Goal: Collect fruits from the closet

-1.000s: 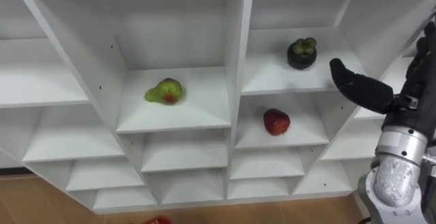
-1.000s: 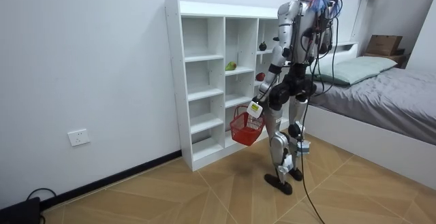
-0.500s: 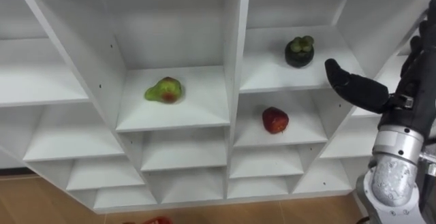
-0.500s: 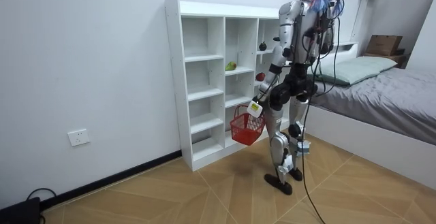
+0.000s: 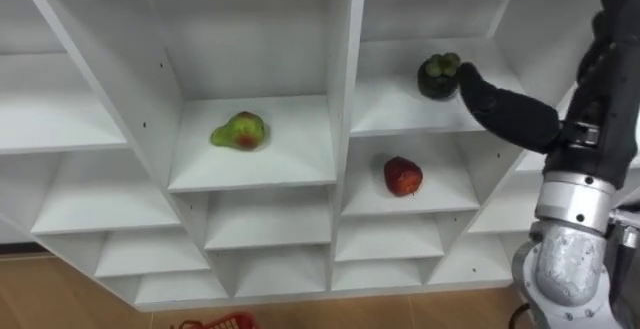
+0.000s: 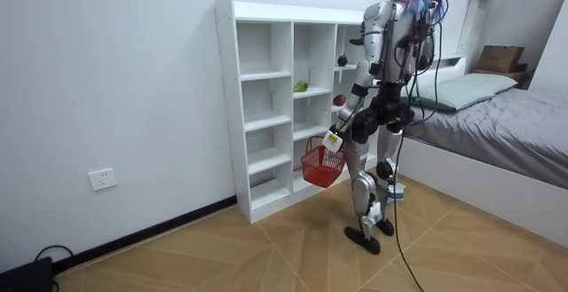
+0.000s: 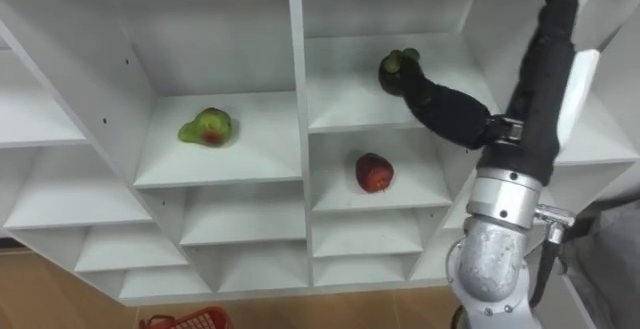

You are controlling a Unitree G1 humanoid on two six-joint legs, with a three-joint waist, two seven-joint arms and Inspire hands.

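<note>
Three fruits sit in the white closet (image 5: 349,29). A green-red pear (image 5: 240,132) is in the middle column. A dark fruit (image 5: 439,75) with a green cap is one column to the right. A red apple (image 5: 403,176) is in the compartment straight below the dark fruit.

Right hand (image 7: 545,59) is up at the dark fruit's shelf and spread wide, fingers straight and pointing up. Its thumb (image 5: 500,109) sticks out to the left, and the tip is in front of the dark fruit, not touching it. Nothing is clamped; the fruit rests on its shelf. Pear and apple are well apart from the hand.

Left hand (image 6: 333,140) hangs low by the robot's hip on the room view's left, gripping the handle of a red basket (image 6: 321,164). The basket's rim also shows at the bottom edge of the eye views, and I can't see anything inside it.

Robot stands upright on the wood floor (image 6: 266,256), facing the closet's right-hand columns. A bed (image 6: 497,123) is behind it on the room view's right.
</note>
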